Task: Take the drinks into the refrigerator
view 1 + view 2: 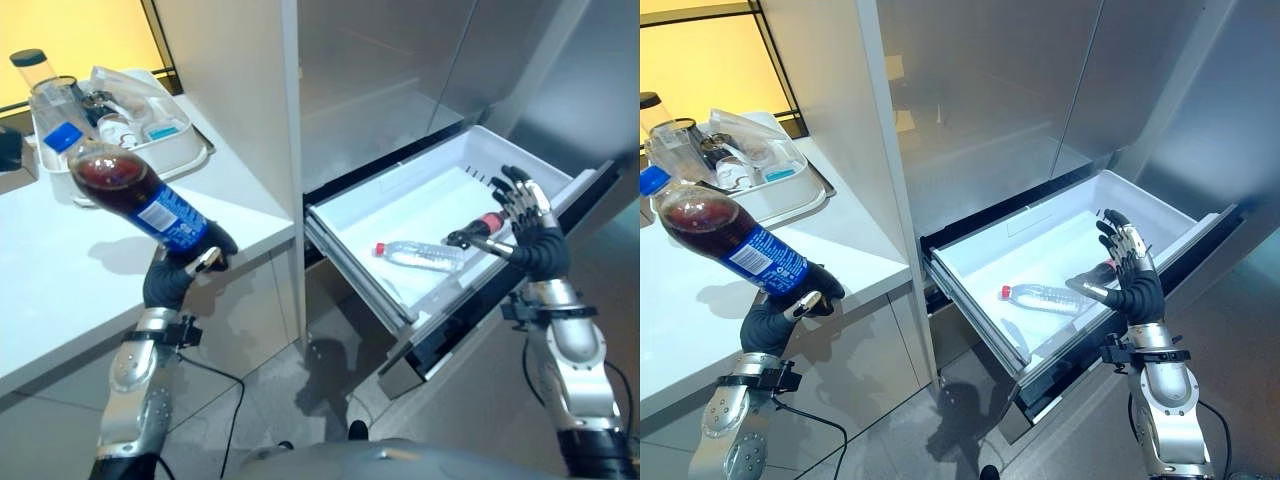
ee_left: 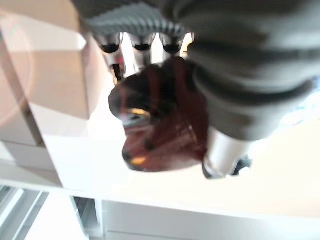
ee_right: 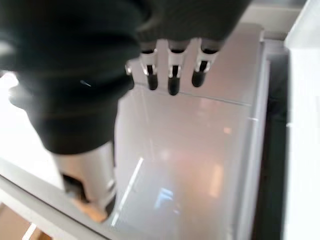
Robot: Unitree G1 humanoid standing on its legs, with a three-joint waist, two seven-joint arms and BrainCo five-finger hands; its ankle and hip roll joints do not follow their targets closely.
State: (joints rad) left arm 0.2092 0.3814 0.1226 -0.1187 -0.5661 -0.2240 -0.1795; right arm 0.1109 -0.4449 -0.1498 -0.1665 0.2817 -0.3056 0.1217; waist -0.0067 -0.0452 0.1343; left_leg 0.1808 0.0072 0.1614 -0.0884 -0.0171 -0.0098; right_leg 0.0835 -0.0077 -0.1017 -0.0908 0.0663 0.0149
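Item: large dark cola bottle with blue label and blue cap (image 1: 130, 195). Held aloft over the white counter (image 1: 60, 280), tilted, cap end pointing up and away from the refrigerator. The left hand (image 1: 185, 265) had its fingers curled round the bottle's base end, as the left wrist view confirmed.

Item: small clear plastic water bottle with red cap (image 1: 420, 255). Lay on its side on the floor of the pulled-out white refrigerator drawer (image 1: 350, 215).

Item: right hand (image 1: 525, 215). Raised over the drawer's outer corner, fingers straight and spread, gripping nothing. A small red-and-dark object (image 1: 482, 227) showed just beside its thumb; what it was could not be told.

Item: white tray of assorted containers (image 1: 180, 150), at the back of the counter, beside a tall clear jar with dark lid (image 1: 40, 85).

Risk, as a judgement: the cola bottle was gripped by its base alone, with most of its weight well beyond the fingers, so it could pivot or slip during the swing to the drawer. It might also clip the cabinet panel (image 1: 240, 90) between counter and drawer, or land on the water bottle.
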